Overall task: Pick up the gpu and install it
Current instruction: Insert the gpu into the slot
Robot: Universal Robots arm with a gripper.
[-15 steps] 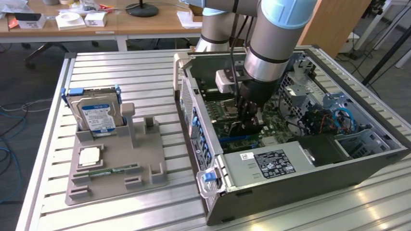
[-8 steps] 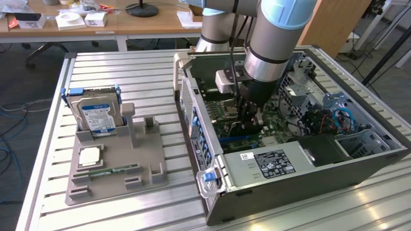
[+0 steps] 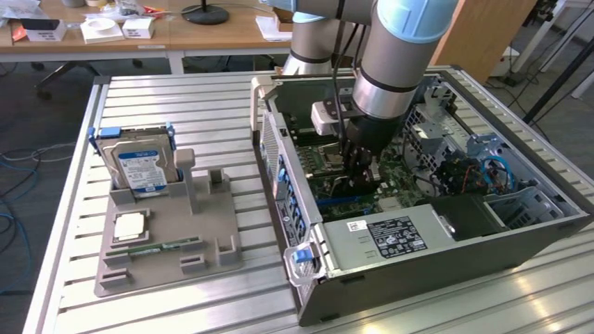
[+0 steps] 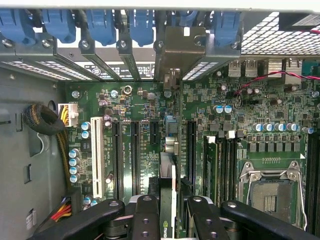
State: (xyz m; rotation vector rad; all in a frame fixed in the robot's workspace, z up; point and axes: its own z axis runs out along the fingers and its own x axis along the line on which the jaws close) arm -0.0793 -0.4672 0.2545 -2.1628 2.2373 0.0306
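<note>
In the wrist view the gpu (image 4: 168, 172) stands edge-on as a thin card between my fingers (image 4: 145, 216), its pale metal bracket (image 4: 176, 47) reaching up to the case's rear slot openings. My gripper (image 4: 170, 220) is shut on the card, one finger on each face. The card stands upright over the green motherboard (image 4: 240, 115), in line with a long black expansion slot (image 4: 190, 145); I cannot tell whether its edge sits in a slot. In the exterior view my gripper (image 3: 358, 174) reaches down inside the open computer case (image 3: 446, 278), low over the board.
Blue slot latches (image 4: 100, 22) line the case's rear. A white slot (image 4: 97, 155), a cable bundle (image 4: 45, 120) and the CPU socket (image 4: 270, 192) flank the card. Outside, a grey fixture (image 3: 213, 243) holds a hard drive (image 3: 139, 163), a processor (image 3: 130, 226) and a memory stick (image 3: 172, 245).
</note>
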